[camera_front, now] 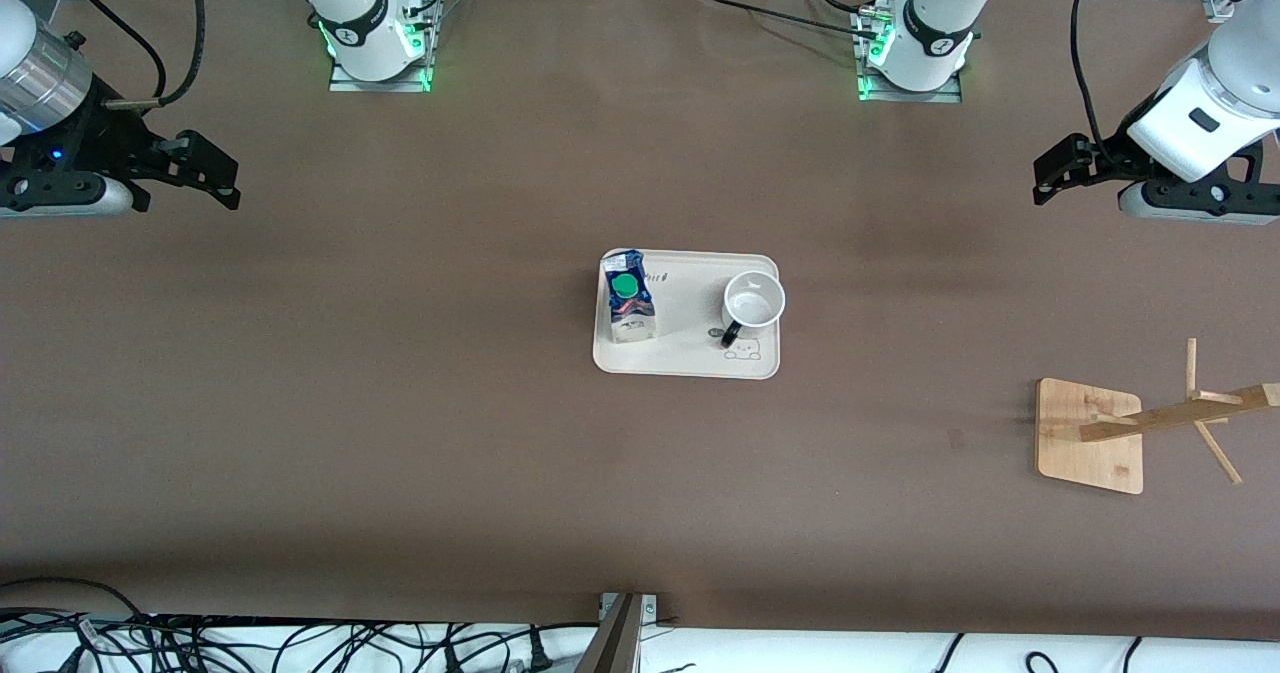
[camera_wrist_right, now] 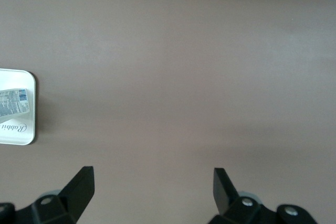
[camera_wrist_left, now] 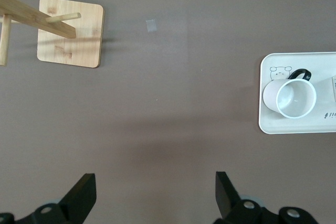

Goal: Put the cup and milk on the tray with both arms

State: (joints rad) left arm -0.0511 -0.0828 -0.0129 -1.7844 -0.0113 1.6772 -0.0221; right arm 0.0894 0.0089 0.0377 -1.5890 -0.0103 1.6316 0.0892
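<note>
The cream tray (camera_front: 686, 353) lies at the middle of the table. The milk (camera_front: 628, 298), with its green cap up, stands on the tray at the end toward the right arm. The cup (camera_front: 753, 305) stands upright on the tray's other end, its black handle toward the front camera. My left gripper (camera_front: 1050, 175) is open and empty above the table at the left arm's end. My right gripper (camera_front: 215, 168) is open and empty at the right arm's end. The left wrist view shows its gripper (camera_wrist_left: 156, 182), the cup (camera_wrist_left: 294, 98) and the tray (camera_wrist_left: 270, 124). The right wrist view shows its gripper (camera_wrist_right: 153, 179), the tray's corner (camera_wrist_right: 21, 135) and the milk (camera_wrist_right: 13, 102).
A bamboo stand (camera_front: 1090, 438) with pegs stands toward the left arm's end, nearer the front camera than the tray; it also shows in the left wrist view (camera_wrist_left: 70, 32). Cables lie along the table's edge nearest the front camera.
</note>
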